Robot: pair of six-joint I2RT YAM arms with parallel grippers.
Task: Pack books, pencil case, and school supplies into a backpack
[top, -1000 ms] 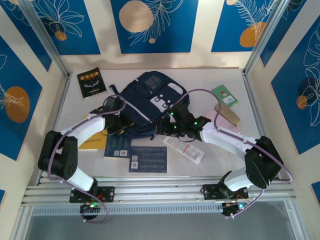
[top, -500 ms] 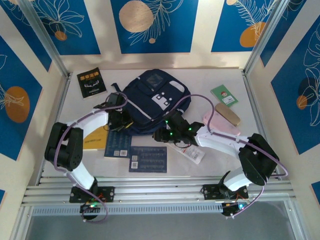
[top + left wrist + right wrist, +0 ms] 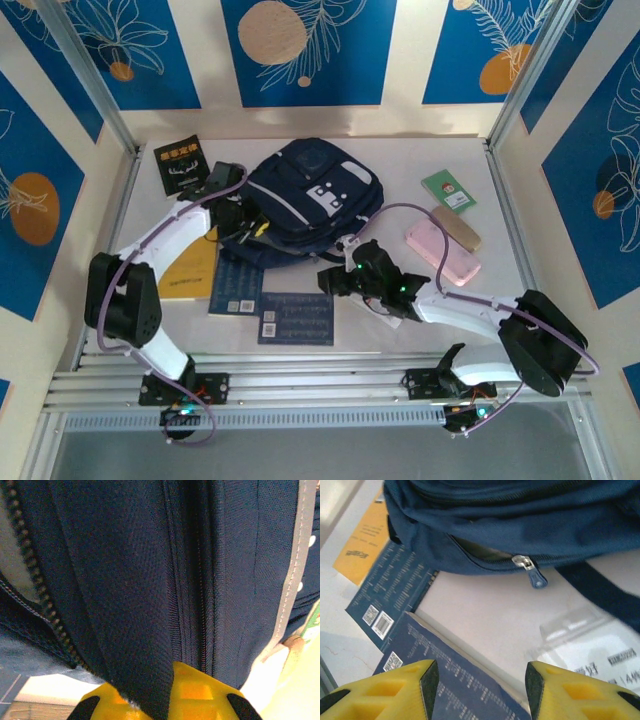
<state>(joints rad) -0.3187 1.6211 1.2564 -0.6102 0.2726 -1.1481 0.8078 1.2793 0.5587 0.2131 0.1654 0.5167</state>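
Note:
The navy backpack [image 3: 312, 198] lies at the table's middle back, its zipper partly open with the pull [image 3: 532, 573] hanging free. My left gripper [image 3: 238, 220] is at the bag's left edge, shut on a fold of backpack fabric [image 3: 145, 645]. In front of the bag my right gripper [image 3: 480, 685] stands open over a dark blue book [image 3: 455, 685], holding nothing. Books lie around: black [image 3: 180, 166], yellow-orange [image 3: 188, 276], and two dark blue [image 3: 236, 291] [image 3: 297, 318]. The pink pencil case [image 3: 442, 253] lies to the right, beside a tan block [image 3: 456, 228] and a green booklet [image 3: 449, 190].
A white packet [image 3: 600, 656] with print lies just right of my right gripper, partly under the arm. A dark backpack strap [image 3: 600, 592] runs across the table there. Metal frame posts and walls close in the table's sides and back.
My left gripper closed on the backpack's fabric and moved toward the back left. My right arm drew back from the bag toward the front, uncovering the pink pencil case.

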